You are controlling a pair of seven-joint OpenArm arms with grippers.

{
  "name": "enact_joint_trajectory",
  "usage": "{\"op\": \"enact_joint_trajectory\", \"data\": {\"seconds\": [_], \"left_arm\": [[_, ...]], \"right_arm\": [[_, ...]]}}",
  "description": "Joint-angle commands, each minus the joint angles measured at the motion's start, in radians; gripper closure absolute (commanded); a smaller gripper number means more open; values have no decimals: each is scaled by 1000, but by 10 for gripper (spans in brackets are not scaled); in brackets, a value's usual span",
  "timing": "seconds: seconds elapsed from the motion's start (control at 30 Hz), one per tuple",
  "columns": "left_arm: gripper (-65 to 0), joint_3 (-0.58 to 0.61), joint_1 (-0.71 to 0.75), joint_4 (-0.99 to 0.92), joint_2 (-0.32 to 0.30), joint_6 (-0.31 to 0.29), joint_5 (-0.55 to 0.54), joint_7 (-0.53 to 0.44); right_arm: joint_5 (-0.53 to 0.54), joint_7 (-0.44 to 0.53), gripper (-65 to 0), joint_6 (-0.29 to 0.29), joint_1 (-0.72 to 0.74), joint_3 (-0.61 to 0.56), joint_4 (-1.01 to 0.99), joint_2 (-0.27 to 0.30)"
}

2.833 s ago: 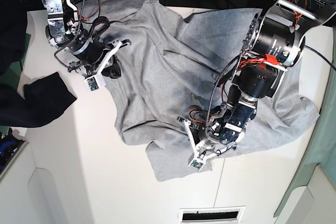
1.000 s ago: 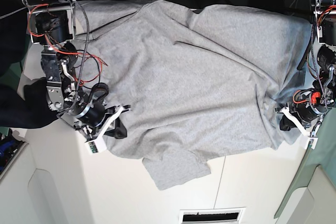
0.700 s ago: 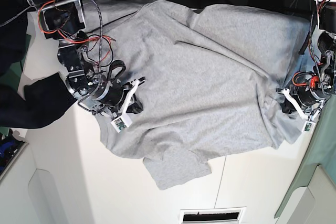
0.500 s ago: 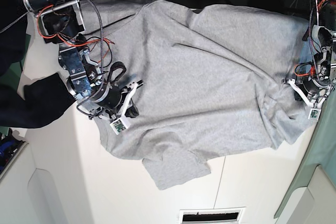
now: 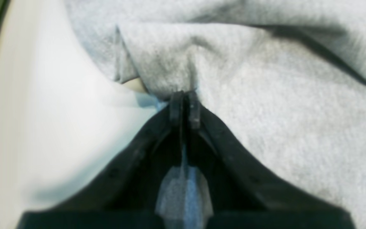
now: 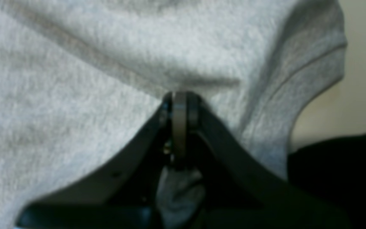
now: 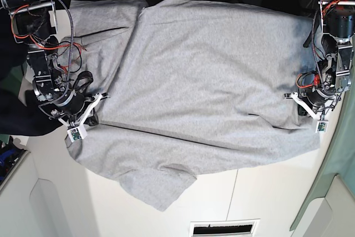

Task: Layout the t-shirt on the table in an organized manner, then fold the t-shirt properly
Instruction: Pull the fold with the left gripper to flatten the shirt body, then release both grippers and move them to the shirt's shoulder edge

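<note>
- The large light heather-grey cotton t-shirt point(image 7: 205, 87) lies spread across the wide white matte tabletop point(image 7: 266, 192), nearly flat, with one short sleeve point(image 7: 158, 184) pointing toward the near edge and the far part running up against the table's back edge.
- The left gripper point(image 5: 185, 101) has its black fingers pressed together on a pinch of grey cloth at the shirt's edge; in the base view it sits at the shirt's right-hand side point(image 7: 310, 109).
- The right gripper point(image 6: 179, 101) is likewise clamped on a small ridge of fabric, at the opposite side of the shirt point(image 7: 83, 117), close to a dark navy-black cloth point(image 7: 19, 115) at the table's left rim.
- The step in hand looks like the spreading-out; to do it well, both arms should pull apart evenly and low, so the cloth tightens without lifting.
- A diagonal crease point(image 7: 194, 134) runs across the lower body and the near sleeve is bunched; a gentle tug toward the near edge would likely smooth both.
- Release only once the fabric rests on the table, otherwise the pinched edges may spring back into folds.
</note>
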Motion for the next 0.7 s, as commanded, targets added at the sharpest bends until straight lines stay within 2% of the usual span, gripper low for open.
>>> {"op": "enact_joint_trajectory", "data": {"seconds": [0.0,0.17,0.27,0.33,0.37,0.43,0.5,0.57,0.67], "left_arm": [[-20,-1,-16,8,-12,-7,4,8],[-20,-1,-48,8,-33,-7,28,8],[-20,-1,-65,8,-57,-7,24,23],[-20,-1,-71,8,-77,-11,-3,56],[-20,-1,-72,11,-86,-36,-31,66],[-20,-1,-67,26,-107,-140,-94,69],[-20,-1,-50,53,-127,-210,-175,86],[-20,-1,-9,97,-142,-229,-246,114],[-20,-1,66,136,-150,-229,-273,146]], "right_arm": [[-1,-48,0,-1,5,15,-2,14],[85,-48,0,108,-1,80,56,10],[133,-53,0,168,-45,130,166,0],[153,-71,0,187,-88,151,253,-5],[159,-87,0,188,-109,156,294,-6],[177,-114,0,187,-149,157,369,-5],[181,-139,0,187,-192,157,429,-5],[180,-168,0,188,-238,157,477,-5],[206,-172,0,195,-307,156,499,-5]]}}
